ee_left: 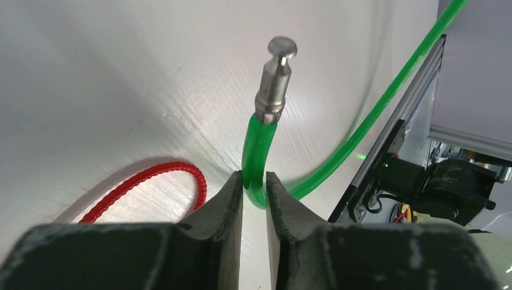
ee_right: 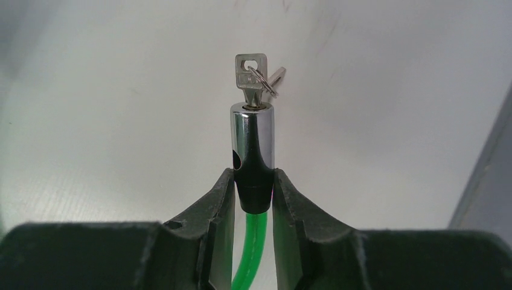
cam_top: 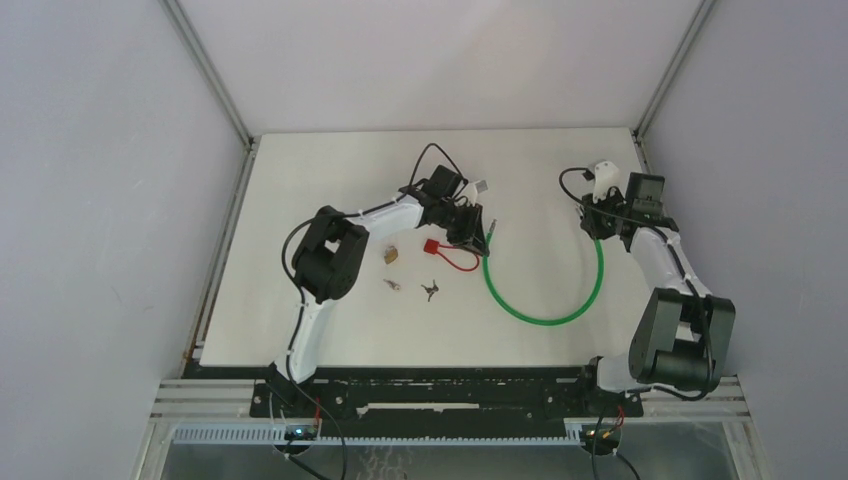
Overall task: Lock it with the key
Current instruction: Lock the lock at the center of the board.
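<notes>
We see the left end effector [ee_left: 254, 184] clamped on the green cable [ee_left: 256, 145], with its pin [ee_left: 275, 78] projecting just beyond the fingertips. The right end effector [ee_right: 253, 181] is clamped on the lock [ee_right: 252, 142]. The key [ee_right: 250, 75] sits inserted in the lock's far end.

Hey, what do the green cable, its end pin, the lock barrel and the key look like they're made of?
The green cable looks like glossy translucent plastic; light glows through it. Its end pin is matte grey metal with soft highlights. The lock barrel looks chrome-plated, mirror-bright, with a black base. The key is plain silvery metal, perhaps nickel-plated.
</notes>
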Available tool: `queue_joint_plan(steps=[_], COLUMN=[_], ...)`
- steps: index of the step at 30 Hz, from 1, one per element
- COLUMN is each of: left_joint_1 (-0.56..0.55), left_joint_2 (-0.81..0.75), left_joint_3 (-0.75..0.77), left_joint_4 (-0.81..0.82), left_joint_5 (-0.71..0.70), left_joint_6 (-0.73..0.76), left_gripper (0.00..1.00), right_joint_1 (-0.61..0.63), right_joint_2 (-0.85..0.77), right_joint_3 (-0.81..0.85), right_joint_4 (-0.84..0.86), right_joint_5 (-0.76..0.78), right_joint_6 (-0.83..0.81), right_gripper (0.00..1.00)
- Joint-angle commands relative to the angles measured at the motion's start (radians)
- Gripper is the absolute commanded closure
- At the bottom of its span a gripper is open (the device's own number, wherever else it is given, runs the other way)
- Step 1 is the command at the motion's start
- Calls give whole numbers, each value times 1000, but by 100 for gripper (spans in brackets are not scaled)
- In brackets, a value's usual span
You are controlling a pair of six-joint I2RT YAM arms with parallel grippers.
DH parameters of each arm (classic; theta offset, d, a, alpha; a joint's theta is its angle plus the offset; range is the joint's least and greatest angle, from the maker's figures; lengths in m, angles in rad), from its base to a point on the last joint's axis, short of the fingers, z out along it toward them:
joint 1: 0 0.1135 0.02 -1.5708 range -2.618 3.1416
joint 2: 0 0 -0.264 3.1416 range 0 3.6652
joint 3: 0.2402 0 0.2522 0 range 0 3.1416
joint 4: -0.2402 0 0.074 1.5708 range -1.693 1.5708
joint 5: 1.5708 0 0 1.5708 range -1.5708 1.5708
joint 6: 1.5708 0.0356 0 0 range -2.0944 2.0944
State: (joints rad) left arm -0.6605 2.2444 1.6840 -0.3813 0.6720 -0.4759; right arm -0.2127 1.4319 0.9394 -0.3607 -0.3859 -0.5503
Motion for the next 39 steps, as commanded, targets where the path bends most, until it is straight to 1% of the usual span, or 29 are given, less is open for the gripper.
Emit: queue_joint_plan(steps=[1, 4, 8, 10, 12, 16, 20, 24, 28, 30, 34, 39], left_joint_1=[-1, 4, 21, 30, 38, 47, 51, 59, 61, 61, 60, 61], left_joint_2=[3, 2, 6, 3, 1, -4, -6, -24, -79, -118, -199, -311], left_joint_3=[65, 78, 101, 102, 102, 104, 109, 102, 84, 70, 39, -19], left_joint_4=[5, 2, -9, -13, -13, -16, -29, -36, -46, -44, -41, -47], left_joint_5=[10, 11, 0, -4, -8, -17, -30, -32, -36, -13, 38, 26], left_joint_6=[48, 63, 68, 69, 71, 76, 88, 101, 151, 175, 213, 326], left_gripper=[73, 65, 48, 41, 36, 28, 25, 24, 24, 25, 25, 24], right_joint_1=[2, 2, 2, 2, 1, -1, -20, -70, -117, -128, -135, -134], right_joint_2=[-96, -136, -178, -186, -186, -181, -160, -149, -160, -165, -186, -206], right_joint_3=[12, 12, 13, 24, 49, 101, 161, 206, 229, 238, 242, 242], right_joint_4=[67, 77, 94, 90, 79, 67, 50, 43, 37, 38, 54, 79], right_joint_5=[-87, -104, -113, -112, -108, -74, -39, -55, -131, -167, -261, -348], right_joint_6=[-28, -43, -57, -64, -70, -75, -82, -68, -42, -18, 46, 80], right_gripper=[100, 100, 100, 100, 100, 100, 100, 100, 100, 100, 100, 100])
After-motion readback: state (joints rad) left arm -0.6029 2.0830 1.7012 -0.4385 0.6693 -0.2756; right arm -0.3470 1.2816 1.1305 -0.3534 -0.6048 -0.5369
